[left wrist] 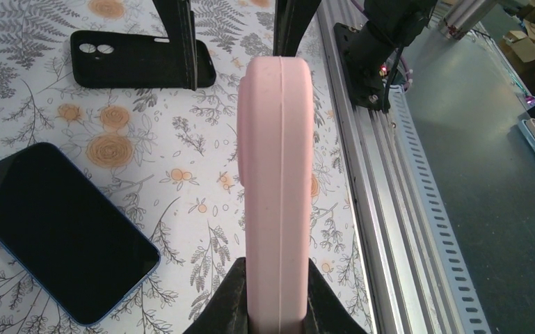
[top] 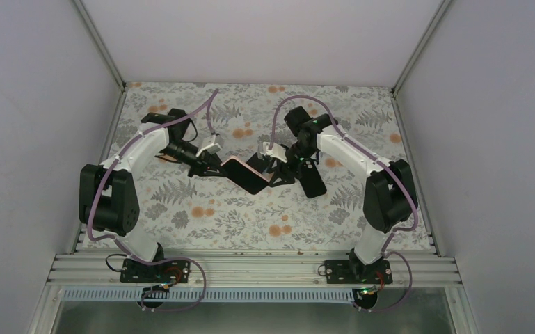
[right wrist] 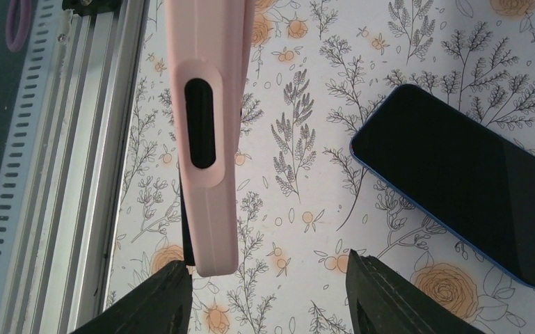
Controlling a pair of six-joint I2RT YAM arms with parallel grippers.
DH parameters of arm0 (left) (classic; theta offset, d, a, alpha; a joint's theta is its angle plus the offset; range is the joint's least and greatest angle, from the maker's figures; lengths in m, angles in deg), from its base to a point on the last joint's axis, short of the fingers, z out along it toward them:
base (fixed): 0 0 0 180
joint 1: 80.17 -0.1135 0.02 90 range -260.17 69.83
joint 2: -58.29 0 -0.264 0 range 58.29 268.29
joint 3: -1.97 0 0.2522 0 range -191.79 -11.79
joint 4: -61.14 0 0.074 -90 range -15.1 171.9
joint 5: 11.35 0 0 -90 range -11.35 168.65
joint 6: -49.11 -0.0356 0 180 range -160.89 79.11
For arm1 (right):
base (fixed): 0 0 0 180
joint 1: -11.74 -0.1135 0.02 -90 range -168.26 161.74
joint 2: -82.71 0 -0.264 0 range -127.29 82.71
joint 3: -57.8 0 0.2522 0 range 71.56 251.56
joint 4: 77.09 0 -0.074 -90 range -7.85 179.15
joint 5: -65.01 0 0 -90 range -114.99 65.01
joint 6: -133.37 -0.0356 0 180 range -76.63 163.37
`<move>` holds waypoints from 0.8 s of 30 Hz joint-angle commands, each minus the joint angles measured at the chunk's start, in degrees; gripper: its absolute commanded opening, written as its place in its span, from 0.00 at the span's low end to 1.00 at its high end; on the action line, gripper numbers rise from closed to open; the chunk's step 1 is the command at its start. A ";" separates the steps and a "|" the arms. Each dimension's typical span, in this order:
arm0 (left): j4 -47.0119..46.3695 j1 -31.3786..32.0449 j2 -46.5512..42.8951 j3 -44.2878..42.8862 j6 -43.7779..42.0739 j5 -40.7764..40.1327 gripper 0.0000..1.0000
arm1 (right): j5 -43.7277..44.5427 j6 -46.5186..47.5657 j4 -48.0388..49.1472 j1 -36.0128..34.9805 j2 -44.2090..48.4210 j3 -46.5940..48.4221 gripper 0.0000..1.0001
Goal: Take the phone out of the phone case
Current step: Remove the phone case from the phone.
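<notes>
The phone case is a salmon-pink shell held edge-on above the table, between both arms. My left gripper is shut on its near end. In the top view the phone shows as a black face inside the shell, next to the left gripper. In the right wrist view the case hangs beside the left finger, and a side cut-out shows the dark phone inside. My right gripper is open wide around the case's other end and is not gripping it. It also shows in the top view.
A second black phone with a blue rim lies flat on the floral cloth, also seen in the right wrist view. A black case lies further off. The aluminium rail runs along the table's near edge.
</notes>
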 commanded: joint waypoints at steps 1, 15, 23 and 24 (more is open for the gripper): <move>0.27 -0.34 -1.72 -0.25 -1.88 4.59 0.02 | -0.46 0.32 0.44 0.14 -0.55 0.16 0.57; 5.74 -0.27 -0.24 -1.40 -6.99 6.99 0.02 | 2.04 -4.25 6.52 0.89 -2.93 2.38 0.55; 6.32 0.29 0.28 -1.33 -7.93 7.61 0.02 | 5.90 -8.53 10.23 0.91 -3.54 5.04 0.54; 6.31 0.60 0.29 -1.08 -7.97 7.70 0.02 | 6.33 -9.17 10.90 0.92 -3.71 5.55 0.54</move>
